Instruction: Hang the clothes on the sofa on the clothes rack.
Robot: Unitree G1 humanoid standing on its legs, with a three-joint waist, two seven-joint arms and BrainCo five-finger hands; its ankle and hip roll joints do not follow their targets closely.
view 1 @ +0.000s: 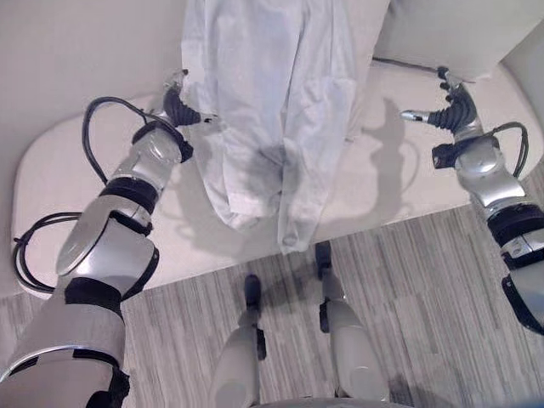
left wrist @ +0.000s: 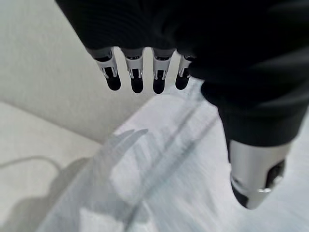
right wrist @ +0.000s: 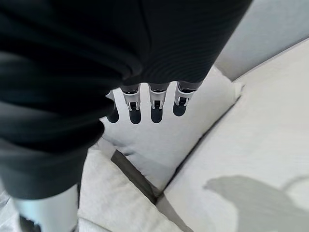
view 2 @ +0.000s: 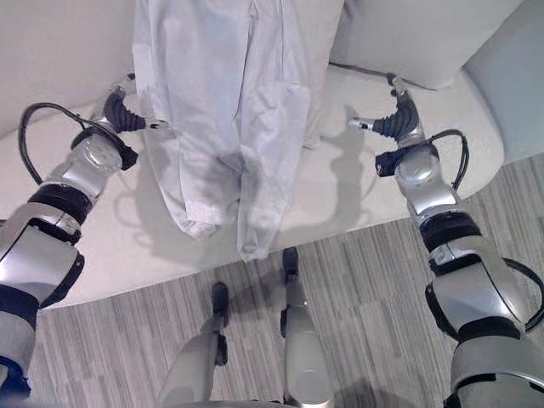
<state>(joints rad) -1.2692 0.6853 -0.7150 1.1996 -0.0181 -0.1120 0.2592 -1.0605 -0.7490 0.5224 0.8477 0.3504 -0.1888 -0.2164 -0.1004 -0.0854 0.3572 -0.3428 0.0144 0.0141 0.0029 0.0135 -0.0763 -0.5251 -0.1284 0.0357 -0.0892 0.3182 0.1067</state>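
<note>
We see a pale garment [view 1: 272, 110] draped down the sofa [view 1: 76, 161], from the backrest across the seat, with its lower end hanging just over the front edge toward the floor [view 1: 425, 297]. It reads to us as thin woven cloth, light and limp, with creases and a darker fold near the middle; we judge it will sag and slide off anything that only props it, so it needs a real pinch, not a scoop. Its long axis runs from the backrest toward us, and the two loose ends near the seat edge look like sleeves or hems, though we cannot tell which. The upper part runs out of the head views, so the collar or shoulders are probably up there, and that is where we would take hold for hanging, one hand on each side. Our left hand [view 1: 183, 106] hangs at the garment's left edge, fingers straight and relaxed, holding nothing; from its wrist camera the cloth lies just past the fingertips [left wrist: 136, 84], apart from them. Our right hand [view 2: 393, 115] is well clear of the garment, over the bare seat near a cushion [right wrist: 164, 140], also open and empty. We see no rack, so carrying the cloth bunched high seems wise, lest it trail.
</note>
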